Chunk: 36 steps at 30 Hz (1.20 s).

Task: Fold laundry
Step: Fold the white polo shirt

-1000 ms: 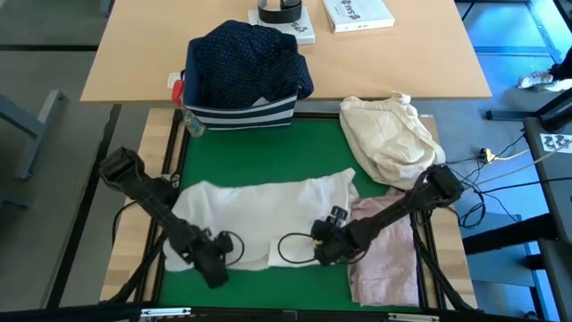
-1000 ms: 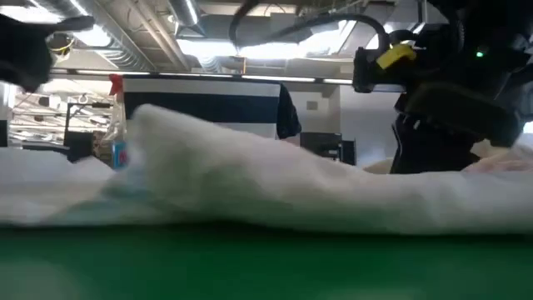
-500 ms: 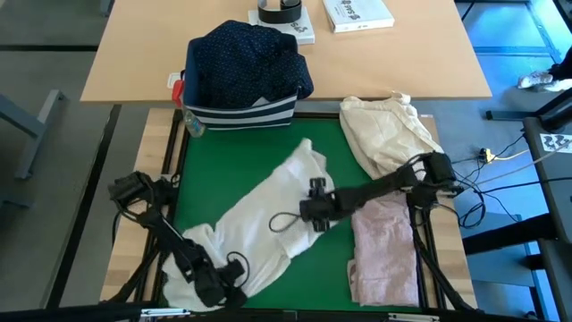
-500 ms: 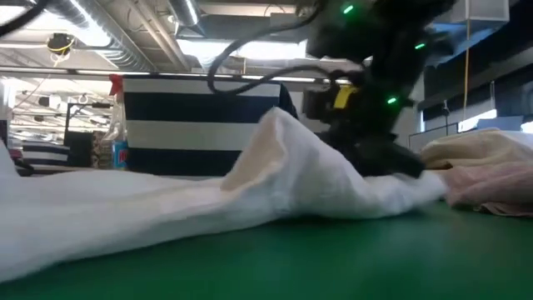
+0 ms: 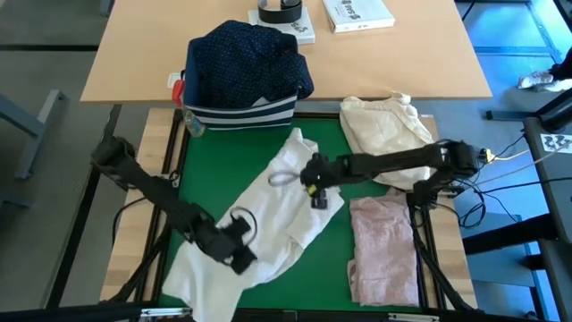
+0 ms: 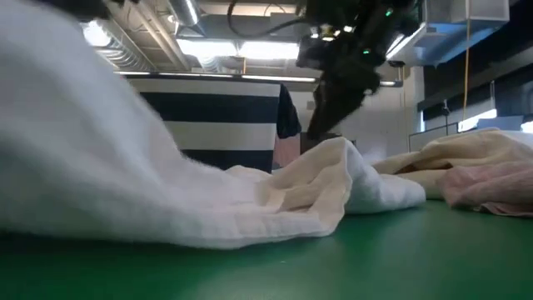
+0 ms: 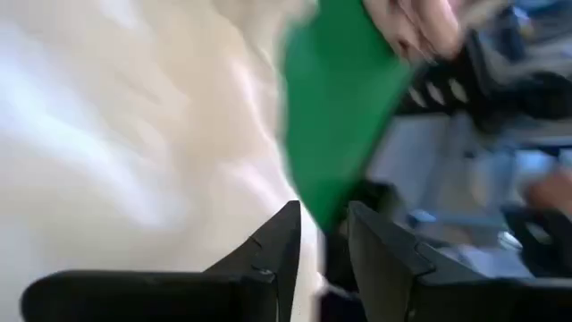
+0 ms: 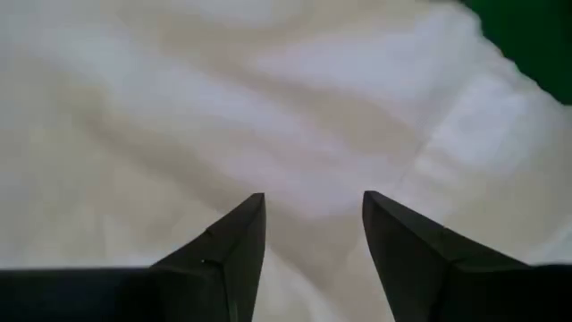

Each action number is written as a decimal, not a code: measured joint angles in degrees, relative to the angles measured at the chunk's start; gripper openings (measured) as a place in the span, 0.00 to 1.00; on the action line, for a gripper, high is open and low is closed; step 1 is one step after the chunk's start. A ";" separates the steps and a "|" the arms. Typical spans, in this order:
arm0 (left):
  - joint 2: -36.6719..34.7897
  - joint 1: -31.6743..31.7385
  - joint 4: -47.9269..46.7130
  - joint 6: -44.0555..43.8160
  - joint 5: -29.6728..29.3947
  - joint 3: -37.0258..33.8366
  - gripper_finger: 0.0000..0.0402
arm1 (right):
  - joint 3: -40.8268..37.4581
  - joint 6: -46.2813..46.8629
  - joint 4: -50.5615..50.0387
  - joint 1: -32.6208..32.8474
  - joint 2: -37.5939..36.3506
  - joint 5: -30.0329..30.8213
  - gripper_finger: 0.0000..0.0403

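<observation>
With the white shirt (image 5: 268,210) lying slantwise on the green mat (image 5: 326,268), the left gripper (image 5: 239,255), fingers narrowly apart, should keep its apparent hold on the shirt, and the right gripper (image 5: 313,182), fingers apart, apparently holding nothing, should re-pinch the opposite edge and pull level.

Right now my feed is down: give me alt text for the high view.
A white shirt lies rumpled and slanted across the green mat, the left tool at its near end and the right tool over its far part. A pale pink top lies beside it.

- Your white shirt (image 5: 268,210) went from lying flat across the mat to a diagonal, bunched strip.
- Your right gripper (image 5: 312,183) swung toward the mat's far side.
- Your left gripper (image 5: 234,250) shifted inward over the shirt.
</observation>
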 joint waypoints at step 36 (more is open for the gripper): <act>1.24 9.50 10.32 29.25 18.55 -13.00 0.21 | 7.39 -3.97 -4.94 -22.78 6.06 -8.35 0.47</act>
